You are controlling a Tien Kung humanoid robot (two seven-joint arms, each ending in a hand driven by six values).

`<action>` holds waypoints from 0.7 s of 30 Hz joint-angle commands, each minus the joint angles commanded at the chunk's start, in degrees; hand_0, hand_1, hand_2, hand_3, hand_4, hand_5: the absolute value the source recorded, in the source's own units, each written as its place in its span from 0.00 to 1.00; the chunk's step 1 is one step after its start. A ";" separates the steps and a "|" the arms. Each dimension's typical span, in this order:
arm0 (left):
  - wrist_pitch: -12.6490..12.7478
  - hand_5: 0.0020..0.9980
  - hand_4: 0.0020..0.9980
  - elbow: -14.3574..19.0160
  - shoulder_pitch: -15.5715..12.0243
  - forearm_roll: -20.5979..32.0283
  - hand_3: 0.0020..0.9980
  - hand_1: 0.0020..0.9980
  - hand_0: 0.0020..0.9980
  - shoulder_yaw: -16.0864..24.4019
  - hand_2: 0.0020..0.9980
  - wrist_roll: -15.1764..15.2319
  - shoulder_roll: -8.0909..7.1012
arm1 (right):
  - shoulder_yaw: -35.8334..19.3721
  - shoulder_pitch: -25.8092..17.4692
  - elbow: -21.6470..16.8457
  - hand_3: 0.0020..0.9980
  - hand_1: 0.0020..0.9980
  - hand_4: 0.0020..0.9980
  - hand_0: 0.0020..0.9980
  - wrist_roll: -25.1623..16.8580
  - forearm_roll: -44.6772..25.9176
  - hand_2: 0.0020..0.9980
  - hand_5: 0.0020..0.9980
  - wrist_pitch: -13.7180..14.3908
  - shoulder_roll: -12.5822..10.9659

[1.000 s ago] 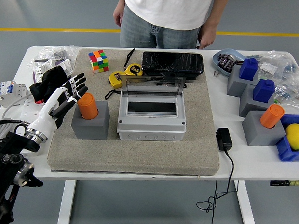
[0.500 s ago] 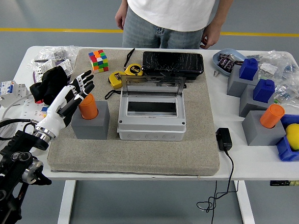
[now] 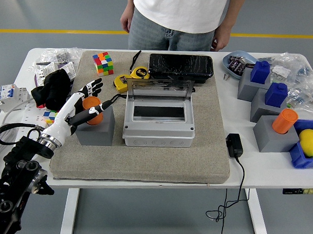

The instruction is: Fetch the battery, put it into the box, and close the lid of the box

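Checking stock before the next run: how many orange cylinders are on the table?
2. One orange cylinder sits in the grey block on the mat beside the left hand; another sits in a grey block at the table's right.

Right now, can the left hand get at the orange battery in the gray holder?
Probably yes. The left hand is already at the orange battery, its spread fingers over and beside it, with nothing between them; the gray holder leaves the battery's top exposed.
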State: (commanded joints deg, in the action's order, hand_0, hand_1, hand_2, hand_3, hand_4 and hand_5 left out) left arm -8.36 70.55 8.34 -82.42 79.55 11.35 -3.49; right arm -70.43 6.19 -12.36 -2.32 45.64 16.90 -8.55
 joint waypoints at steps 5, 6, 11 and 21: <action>1.57 0.12 1.00 -0.18 -0.01 -1.16 1.00 0.96 0.89 -0.44 1.00 0.32 0.16 | -0.45 -0.02 0.08 0.78 0.75 1.00 0.81 0.04 0.29 0.74 1.00 0.07 -0.12; 1.72 0.12 1.00 -0.18 0.00 -1.26 1.00 0.96 0.89 -0.46 1.00 0.36 0.18 | -0.51 -0.03 0.10 0.78 0.75 1.00 0.81 0.05 0.34 0.74 1.00 0.07 -0.13; 3.11 0.11 1.00 -0.41 0.20 -1.15 0.98 0.94 0.89 -0.68 0.97 0.75 0.33 | -0.82 -0.07 0.11 0.78 0.75 1.00 0.81 0.04 0.52 0.74 1.00 0.11 -0.12; 7.18 0.00 1.00 -0.72 0.36 0.47 0.81 0.82 0.74 -0.96 0.81 1.82 0.40 | -1.16 -0.06 0.15 0.78 0.75 1.00 0.80 0.12 0.75 0.74 1.00 0.09 -0.14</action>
State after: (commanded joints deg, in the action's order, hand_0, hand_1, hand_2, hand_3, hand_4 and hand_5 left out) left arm -1.18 69.83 8.70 -81.95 78.59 13.17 -3.10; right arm -71.58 6.13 -12.21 -2.19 46.39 16.99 -8.69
